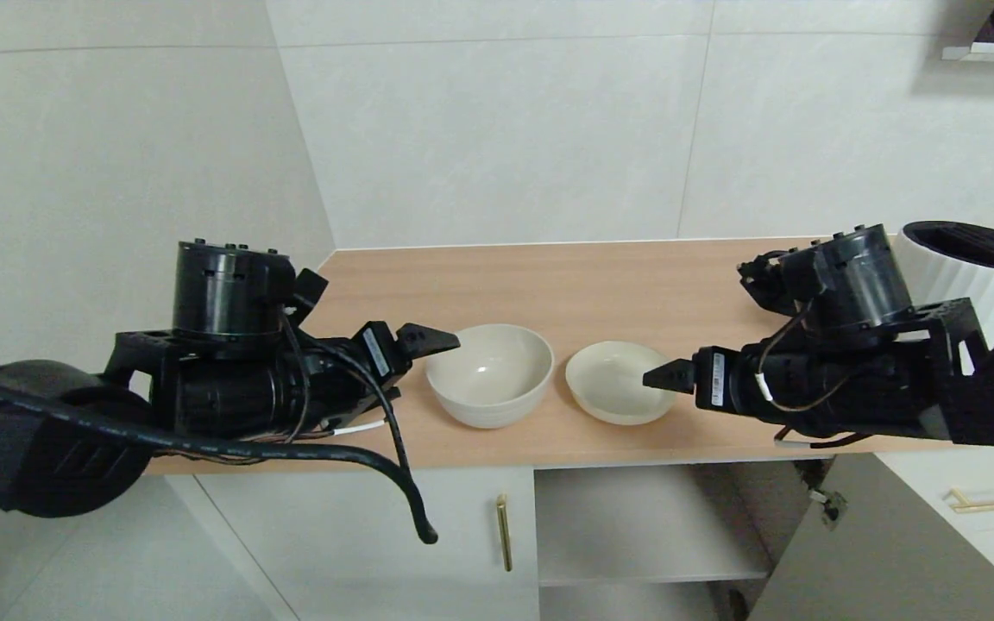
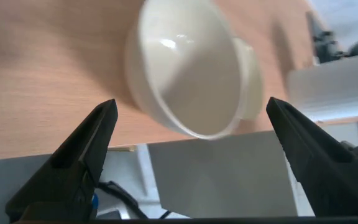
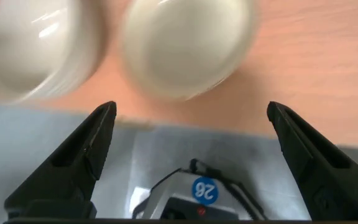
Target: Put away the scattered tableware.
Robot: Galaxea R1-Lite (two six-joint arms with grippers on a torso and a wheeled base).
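Head view: two pale bowls sit side by side near the front edge of a wooden counter [image 1: 600, 276], the deep bowl [image 1: 490, 373] to the left and the shallow bowl [image 1: 620, 379] to the right, nearly touching. Both stand upright with mouths up; being round, neither has a long axis. The left gripper [image 1: 438, 340] points at the deep bowl's left rim, and the right gripper [image 1: 657, 377] points at the shallow bowl's right side.

Left wrist view: the left gripper [image 2: 191, 115] is spread wide and holds nothing. The deep bowl [image 2: 185, 74] lies just beyond its fingertips, centred between them, with the shallow bowl [image 2: 248, 81] behind it.

Right wrist view: the right gripper [image 3: 191, 112] is likewise spread wide and holds nothing. The shallow bowl [image 3: 188, 43] lies ahead between the fingers, apart from them, with the deep bowl [image 3: 36, 50] beside it.
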